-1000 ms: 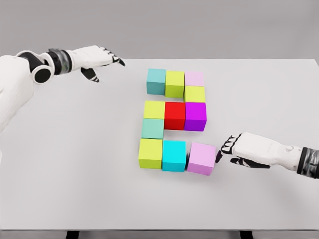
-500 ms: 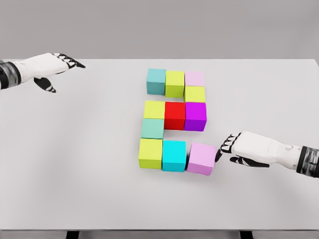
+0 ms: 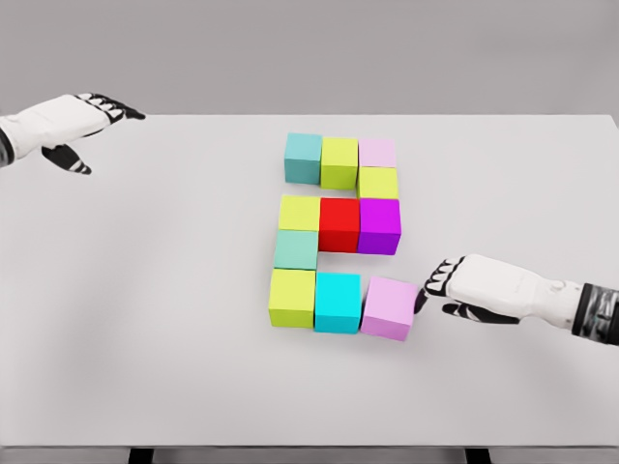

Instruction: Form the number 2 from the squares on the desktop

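The pink cube [image 3: 391,308], at the lower right end of the block figure in the middle of the desk [image 3: 145,319] and slightly askew, is touched on its right side by the right robot hand [image 3: 462,287], fingers loosely curled, holding nothing.

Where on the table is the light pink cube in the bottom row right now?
In the head view, the light pink cube sits at the bottom right of the figure, beside the cyan cube, with the right robot hand against its right side.
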Motion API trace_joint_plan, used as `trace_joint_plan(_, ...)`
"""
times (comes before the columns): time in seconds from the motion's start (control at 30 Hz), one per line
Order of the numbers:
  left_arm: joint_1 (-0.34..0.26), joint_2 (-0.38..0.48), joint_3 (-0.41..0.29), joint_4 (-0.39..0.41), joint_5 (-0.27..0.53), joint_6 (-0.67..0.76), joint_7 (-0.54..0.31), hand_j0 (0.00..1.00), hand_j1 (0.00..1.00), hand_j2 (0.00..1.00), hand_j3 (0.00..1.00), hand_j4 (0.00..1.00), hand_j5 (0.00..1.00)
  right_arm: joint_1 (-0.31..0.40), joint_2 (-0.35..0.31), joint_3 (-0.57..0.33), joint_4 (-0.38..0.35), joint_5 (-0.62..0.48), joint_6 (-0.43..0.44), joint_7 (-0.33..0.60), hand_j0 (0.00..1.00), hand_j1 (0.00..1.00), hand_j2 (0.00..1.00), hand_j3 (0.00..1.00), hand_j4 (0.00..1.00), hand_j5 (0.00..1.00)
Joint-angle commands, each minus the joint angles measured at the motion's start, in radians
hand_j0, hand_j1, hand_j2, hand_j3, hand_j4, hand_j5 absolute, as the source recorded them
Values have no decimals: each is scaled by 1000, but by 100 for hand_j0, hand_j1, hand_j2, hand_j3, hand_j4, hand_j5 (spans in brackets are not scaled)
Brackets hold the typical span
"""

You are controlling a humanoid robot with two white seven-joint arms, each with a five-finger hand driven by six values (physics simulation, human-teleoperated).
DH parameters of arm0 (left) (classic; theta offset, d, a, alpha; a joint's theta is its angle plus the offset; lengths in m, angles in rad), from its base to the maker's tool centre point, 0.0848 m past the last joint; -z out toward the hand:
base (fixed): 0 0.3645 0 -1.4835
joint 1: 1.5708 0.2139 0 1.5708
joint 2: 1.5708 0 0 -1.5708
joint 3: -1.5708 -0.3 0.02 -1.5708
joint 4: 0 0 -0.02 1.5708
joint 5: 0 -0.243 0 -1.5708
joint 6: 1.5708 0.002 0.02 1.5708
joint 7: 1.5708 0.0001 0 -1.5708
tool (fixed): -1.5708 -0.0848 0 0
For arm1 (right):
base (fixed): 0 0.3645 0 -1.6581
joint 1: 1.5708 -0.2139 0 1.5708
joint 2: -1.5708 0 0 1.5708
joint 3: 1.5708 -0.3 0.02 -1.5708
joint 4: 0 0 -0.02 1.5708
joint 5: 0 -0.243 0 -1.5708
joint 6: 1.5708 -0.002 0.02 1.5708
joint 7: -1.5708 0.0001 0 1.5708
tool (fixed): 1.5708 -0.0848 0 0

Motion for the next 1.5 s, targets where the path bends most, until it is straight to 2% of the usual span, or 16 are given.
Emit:
trace_joint_plan(0.0,0,2,9,-2,5,1,-2,100,100,100,100,100,100,0,7,1,0,-7,2,0,58,58,58,58,58,58)
trace_joint_plan(0.17,18,1,9,-2,7,1,-4,100,100,100,100,100,100,0,7,1,-1,-7,2,0,58,58,58,58,58,58)
trace_joint_plan(0.57,15,1,11,4,13,1,-2,100,100,100,100,100,100,-14,5,-1,0,-7,2,0,58,58,58,58,58,58)
trace_joint_plan(0.63,15,1,11,4,13,1,-2,100,100,100,100,100,100,-38,-1,-4,0,-10,2,0,59,59,59,59,59,59)
trace_joint_plan(0.67,14,1,11,4,13,1,-2,100,100,100,100,100,100,-41,-10,-16,0,-10,2,0,66,66,66,66,66,66)
trace_joint_plan(0.73,14,1,11,4,14,1,-2,100,100,100,100,100,100,-48,-41,-39,2,-13,2,0,100,100,100,100,100,100)
trace_joint_plan(0.83,12,1,13,5,14,1,-2,100,100,100,100,100,100,-37,-58,-108,2,-32,2,0,100,100,100,100,100,100)
trace_joint_plan(0.97,14,1,13,2,14,1,-2,100,100,100,100,100,100,-32,-67,-140,3,-35,2,0,100,100,100,100,100,100)
trace_joint_plan(1.07,14,2,13,2,16,1,-2,100,100,100,100,100,100,-29,-87,-174,8,-90,2,0,100,100,100,100,100,100)
trace_joint_plan(1.47,12,16,14,1,16,1,-2,100,100,100,100,100,100,-6,-85,-191,9,-93,2,0,100,100,100,100,100,100)
